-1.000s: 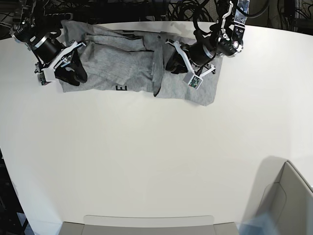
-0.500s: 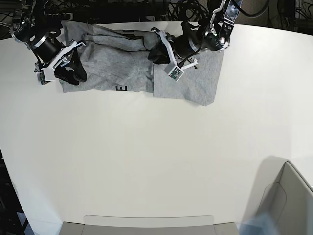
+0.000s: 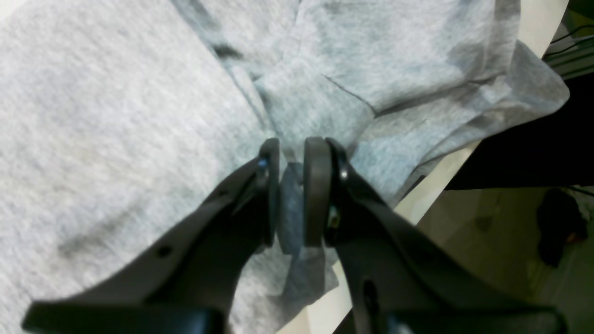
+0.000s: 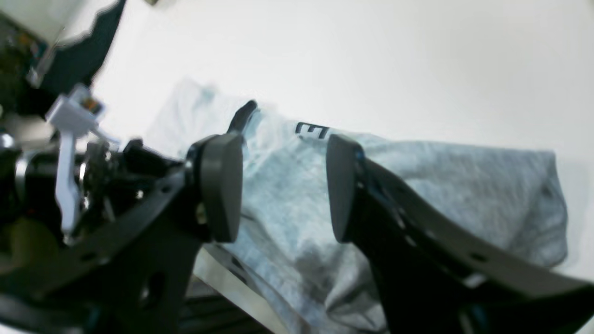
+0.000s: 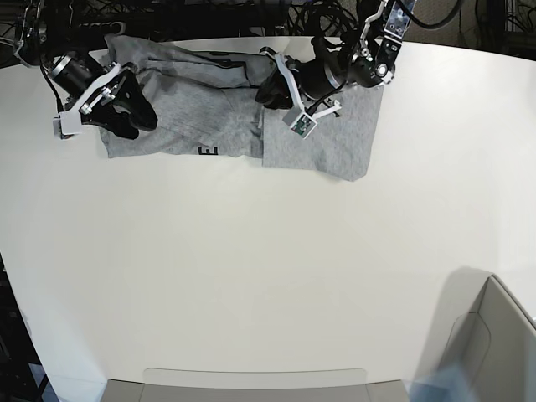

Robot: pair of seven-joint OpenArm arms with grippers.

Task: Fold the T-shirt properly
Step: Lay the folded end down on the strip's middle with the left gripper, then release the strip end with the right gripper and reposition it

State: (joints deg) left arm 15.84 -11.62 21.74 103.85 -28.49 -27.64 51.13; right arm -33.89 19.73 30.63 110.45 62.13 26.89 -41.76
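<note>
Since the earlier frames, the right gripper [image 5: 138,117] at the left of the base view has spread its fingers and lifted a little off the cloth, and the left arm has moved a little over the shirt toward the middle. The T-shirt [image 5: 201,117] lies along the far edge of the white table [image 5: 268,268], crumpled, with one grey layer folded over another. A black block letter [image 5: 209,151] shows at its near edge, close to the middle.

On the left side of the base view, the right gripper [image 4: 283,181] stands wide, with nothing between its two black pads. In the right wrist view the grey cloth is seen through the gap, lying below it, and the letter [image 4: 312,131] is visible beyond the pads.

In the middle, the left gripper [image 5: 270,88] rests over the shirt where the folded layer ends. In the left wrist view its fingers are narrow, and the grey T-shirt [image 3: 116,116] is seen through the small gap between the pads of the left gripper [image 3: 291,195]. The cloth reaches the table edge there and a little hangs over it.

On the right, the rest of the shirt lies flat on the table, plain grey. At the lower right corner of the base view a grey box [image 5: 494,343] stands well apart from the shirt.
</note>
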